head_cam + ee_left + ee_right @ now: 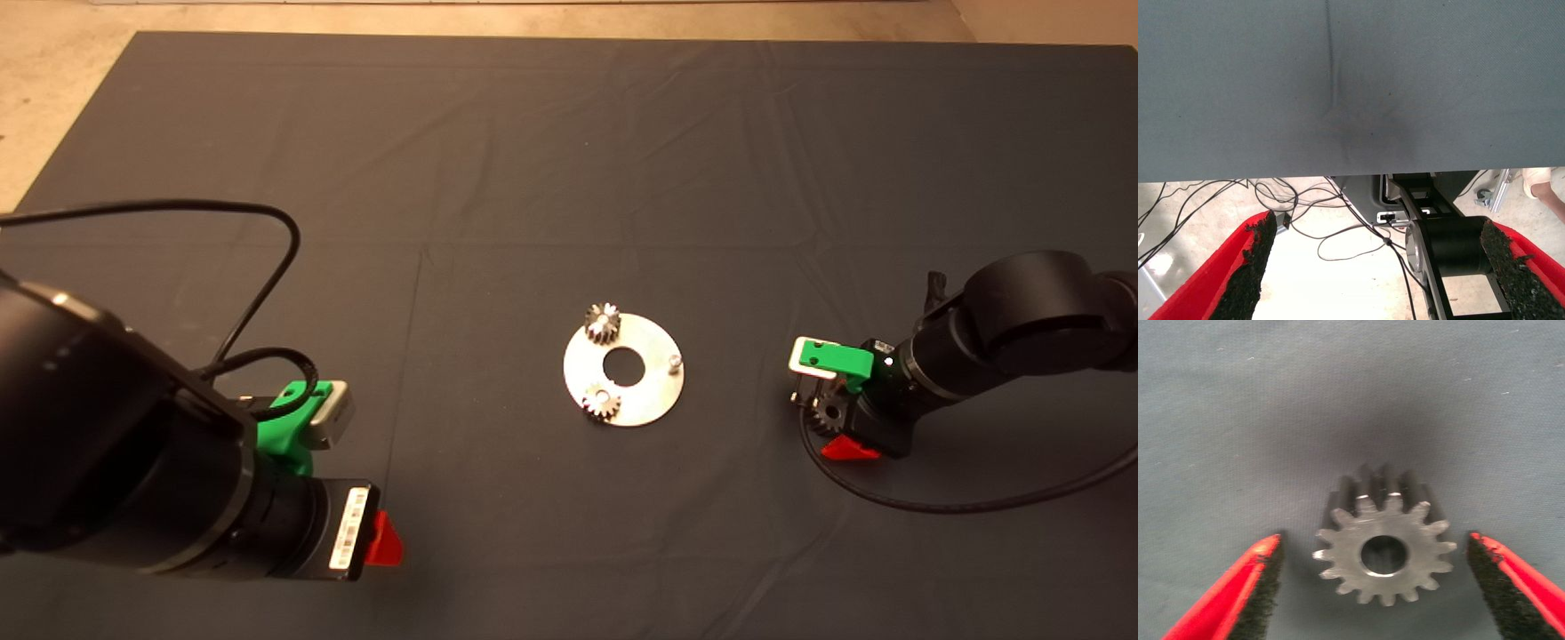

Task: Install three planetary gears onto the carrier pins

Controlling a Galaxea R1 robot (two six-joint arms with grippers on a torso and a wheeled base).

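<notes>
The shiny round carrier disc (649, 391) lies in the middle of the mat. Two planetary gears sit on its carrier pins, one at the far rim (603, 323) and one at the near rim (602, 403). The third pin (674, 361) on the right side stands bare. A third gear (833, 412) lies flat on the mat to the right of the disc. My right gripper (822, 420) is low over it and open. In the right wrist view this gear (1351, 553) sits between the spread fingers of the right gripper (1373, 543), touching neither. My left gripper (378, 533) waits open at the lower left.
The left wrist view shows the left gripper (1381, 230) over the mat's edge (1338, 170), with cables (1338, 233) and a black robot base (1451, 247) on the floor beyond. A black cable (933, 502) trails on the mat near the right arm.
</notes>
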